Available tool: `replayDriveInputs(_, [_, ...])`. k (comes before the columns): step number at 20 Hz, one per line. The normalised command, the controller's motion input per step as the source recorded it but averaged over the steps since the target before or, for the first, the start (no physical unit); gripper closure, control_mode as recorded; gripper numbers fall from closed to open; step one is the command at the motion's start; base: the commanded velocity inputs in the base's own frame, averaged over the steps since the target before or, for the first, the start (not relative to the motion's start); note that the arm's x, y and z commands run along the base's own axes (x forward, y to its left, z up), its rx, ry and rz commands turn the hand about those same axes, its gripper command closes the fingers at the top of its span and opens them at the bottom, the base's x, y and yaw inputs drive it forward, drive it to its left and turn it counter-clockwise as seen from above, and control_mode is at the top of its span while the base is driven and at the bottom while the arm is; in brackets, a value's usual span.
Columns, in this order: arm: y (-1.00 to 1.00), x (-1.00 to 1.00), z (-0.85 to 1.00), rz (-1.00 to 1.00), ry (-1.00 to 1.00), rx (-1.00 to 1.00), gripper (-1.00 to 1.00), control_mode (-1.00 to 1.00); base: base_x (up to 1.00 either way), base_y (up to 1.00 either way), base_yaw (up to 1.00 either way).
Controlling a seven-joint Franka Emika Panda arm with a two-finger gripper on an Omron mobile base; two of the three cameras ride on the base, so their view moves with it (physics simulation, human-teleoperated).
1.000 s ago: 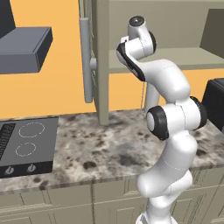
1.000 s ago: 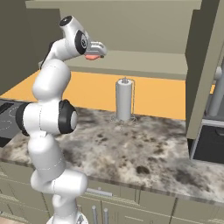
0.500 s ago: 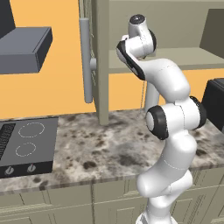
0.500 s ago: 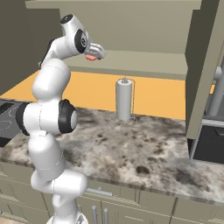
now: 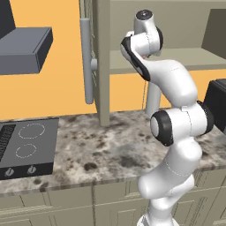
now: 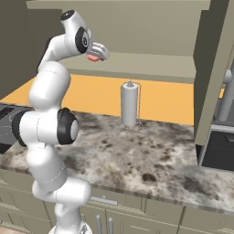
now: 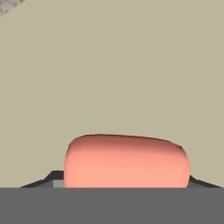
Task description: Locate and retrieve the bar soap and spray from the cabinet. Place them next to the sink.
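Bar soap held up at the cabinet shelf

The fingers (image 6: 97, 54) are clamped on the salmon bar soap (image 6: 93, 58), which sits just above the front edge of the cabinet (image 6: 151, 64) shelf, high over the speckled surface (image 6: 151, 160) and left of the paper towel roll (image 6: 129, 104).

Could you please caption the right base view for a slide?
Tool carries the bar soap by the open cabinet, above the counter.

Counter (image 6: 160, 160) is mostly open, just the paper towel roll (image 6: 129, 104) near its back edge and the cabinet (image 6: 151, 64) shelf overhead.
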Motion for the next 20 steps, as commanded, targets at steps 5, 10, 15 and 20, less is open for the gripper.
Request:
replayDriveInputs(5, [-0.16, -0.53, 0.0, 0.0, -0.08, 0.04, 1.0, -1.0, 0.0, 0.0, 0.0])
replayDriveInputs(10, [-0.22, -0.73, 0.04, 0.0, -0.08, 0.03, 1.0, -1.0, 0.0, 0.0, 0.0])
replayDriveInputs(15, [-0.02, -0.87, 0.32, 0.0, -0.03, 0.0, 1.0, -1.0, 0.0, 0.0, 0.0])
replayDriveInputs(20, [-0.01, -1.0, 0.04, 0.0, 0.0, 0.0, 1.0, -1.0, 0.0, 0.0, 0.0])
